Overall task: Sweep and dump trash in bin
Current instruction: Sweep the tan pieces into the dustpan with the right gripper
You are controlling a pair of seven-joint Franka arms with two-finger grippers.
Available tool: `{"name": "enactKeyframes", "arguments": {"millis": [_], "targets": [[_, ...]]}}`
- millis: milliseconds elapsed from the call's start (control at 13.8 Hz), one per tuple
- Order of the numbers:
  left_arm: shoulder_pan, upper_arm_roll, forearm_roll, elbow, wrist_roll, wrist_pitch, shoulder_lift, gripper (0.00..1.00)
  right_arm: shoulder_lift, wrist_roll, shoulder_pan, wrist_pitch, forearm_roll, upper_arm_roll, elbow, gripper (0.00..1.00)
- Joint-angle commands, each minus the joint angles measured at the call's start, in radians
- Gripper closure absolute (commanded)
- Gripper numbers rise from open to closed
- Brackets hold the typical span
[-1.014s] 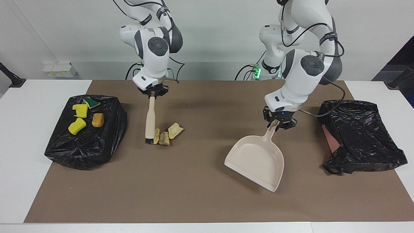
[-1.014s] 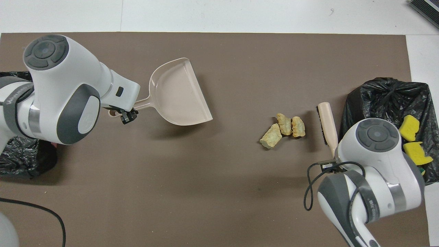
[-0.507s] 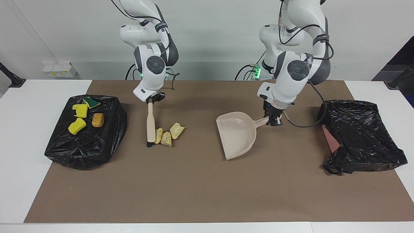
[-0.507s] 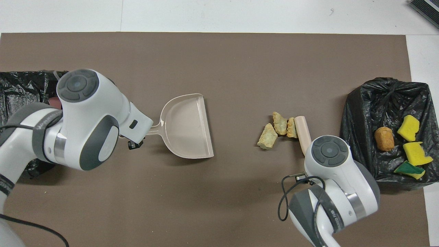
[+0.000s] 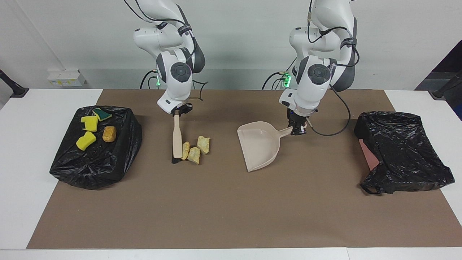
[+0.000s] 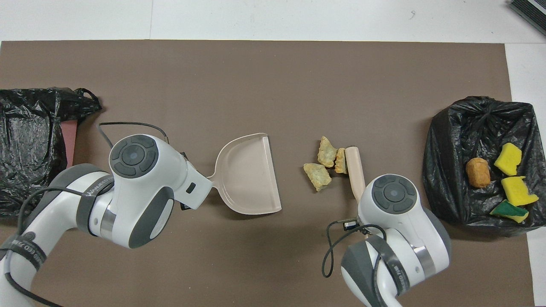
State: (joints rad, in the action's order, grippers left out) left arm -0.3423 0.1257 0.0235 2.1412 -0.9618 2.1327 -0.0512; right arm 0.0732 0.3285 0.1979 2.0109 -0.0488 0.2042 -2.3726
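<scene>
We take the dustpan (image 5: 260, 146) as our landmark and start at the robots' end of the table. Our left gripper (image 5: 298, 128) is clamped on the dustpan's handle, holding the pan low over the brown mat (image 5: 231, 216) with its open lip turned toward the right arm's end. Our right gripper (image 5: 177, 109) is clenched around the top of the brush (image 5: 177, 139), whose black bristles are down at the mat. Against the brush, on its dustpan side, lie the 3 pale yellow-tan chunks (image 5: 195, 148), well apart from the pan's lip. They look light, dry and crumbly, so we judge that they will slide and roll under the bristles, not resist them, and could skip past the lip; we would move them with the brush, never by pinching. The remaining trash, the yellow sponge bits (image 5: 87, 131) and the golden-brown lump (image 5: 109, 134), sits on a black bag (image 5: 95, 146) much farther toward the right arm's end than the brush; these look soft and springy. A 2nd black bag (image 5: 402, 151) lies past the dustpan's handle at the left arm's end. Compared with 1 second ago, the dustpan has swung from pointing away from the robots to facing the chunks and has closed in on them, while the brush has nudged all 3 chunks toward the pan.
</scene>
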Motion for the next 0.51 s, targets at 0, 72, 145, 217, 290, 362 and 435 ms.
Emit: {"name": "enactKeyframes", "arguments": {"millis": [0,72,145,217,290,362,435], "targets": [[-0.049,-0.012,-0.013,0.042,0.083,0.050,0.013,1.00,-0.056,0.052,0.069,0.063,0.058,0.003,0.006,1.00],[-0.061,-0.012,-0.013,0.042,0.104,0.070,0.010,1.00,-0.078,0.050,0.101,0.074,0.066,0.003,0.024,1.00],[-0.064,-0.012,-0.013,0.042,0.112,0.075,0.010,1.00,-0.084,0.040,0.132,0.066,0.087,0.004,0.042,1.00],[-0.066,-0.012,-0.013,0.042,0.115,0.075,0.010,1.00,-0.093,0.014,0.155,0.060,0.151,0.004,0.068,1.00],[-0.066,-0.011,-0.013,0.042,0.117,0.079,0.010,1.00,-0.098,-0.046,0.169,0.060,0.262,0.004,0.079,1.00],[-0.067,-0.011,-0.013,0.042,0.115,0.084,0.010,1.00,-0.098,-0.107,0.178,0.062,0.365,0.006,0.087,1.00],[-0.067,-0.011,-0.013,0.042,0.115,0.091,0.008,1.00,-0.098,-0.139,0.202,0.055,0.413,0.006,0.095,1.00]]}}
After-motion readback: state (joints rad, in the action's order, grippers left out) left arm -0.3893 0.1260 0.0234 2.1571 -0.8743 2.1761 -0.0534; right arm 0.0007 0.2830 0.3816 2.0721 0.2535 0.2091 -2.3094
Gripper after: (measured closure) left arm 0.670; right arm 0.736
